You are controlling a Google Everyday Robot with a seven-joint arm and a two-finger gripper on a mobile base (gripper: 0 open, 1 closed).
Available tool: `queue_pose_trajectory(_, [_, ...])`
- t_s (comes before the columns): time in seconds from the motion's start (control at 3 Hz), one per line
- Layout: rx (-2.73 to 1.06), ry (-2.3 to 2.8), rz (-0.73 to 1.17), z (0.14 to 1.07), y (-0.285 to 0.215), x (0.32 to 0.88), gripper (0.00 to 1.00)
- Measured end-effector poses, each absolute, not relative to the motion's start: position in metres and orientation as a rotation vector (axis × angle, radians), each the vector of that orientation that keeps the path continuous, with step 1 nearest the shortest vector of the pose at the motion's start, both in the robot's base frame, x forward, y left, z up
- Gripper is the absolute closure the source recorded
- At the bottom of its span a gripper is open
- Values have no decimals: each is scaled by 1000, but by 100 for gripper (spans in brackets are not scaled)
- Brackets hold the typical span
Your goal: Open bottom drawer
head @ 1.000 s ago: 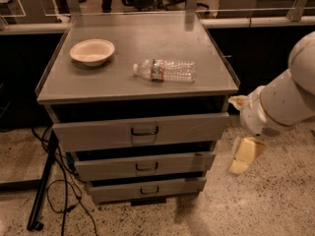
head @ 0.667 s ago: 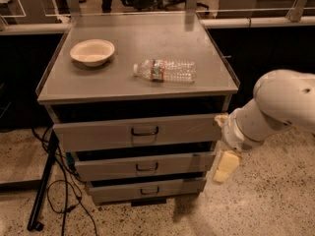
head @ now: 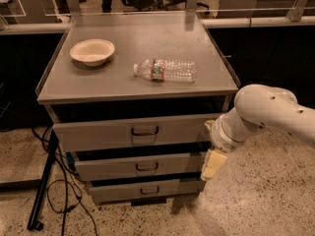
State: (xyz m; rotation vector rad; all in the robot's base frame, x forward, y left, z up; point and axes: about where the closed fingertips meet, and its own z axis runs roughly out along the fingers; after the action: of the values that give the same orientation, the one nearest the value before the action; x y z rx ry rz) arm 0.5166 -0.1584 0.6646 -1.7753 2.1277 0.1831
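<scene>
The bottom drawer [head: 147,190] is the narrowest, lowest grey front of the cabinet, with a small dark loop handle [head: 149,190] at its centre. It looks pushed in. My gripper [head: 212,165] hangs off the white arm [head: 261,114] at the cabinet's right side, level with the middle drawer [head: 140,166], above and to the right of the bottom drawer's handle. It touches nothing.
The top drawer [head: 135,132] is the widest front. On the cabinet top [head: 123,87] lie a white bowl [head: 92,51] and a plastic bottle [head: 166,71] on its side. Dark cables and a stand [head: 42,186] are on the floor at left.
The arm has swung left toward the cabinet, bringing the gripper from beside the cabinet's right edge to in front of the drawers' right end.
</scene>
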Motion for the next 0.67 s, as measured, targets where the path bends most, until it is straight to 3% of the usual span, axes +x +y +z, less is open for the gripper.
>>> queue_pose_trajectory(0.67, [-1788, 2159, 267, 592, -152, 502, 0])
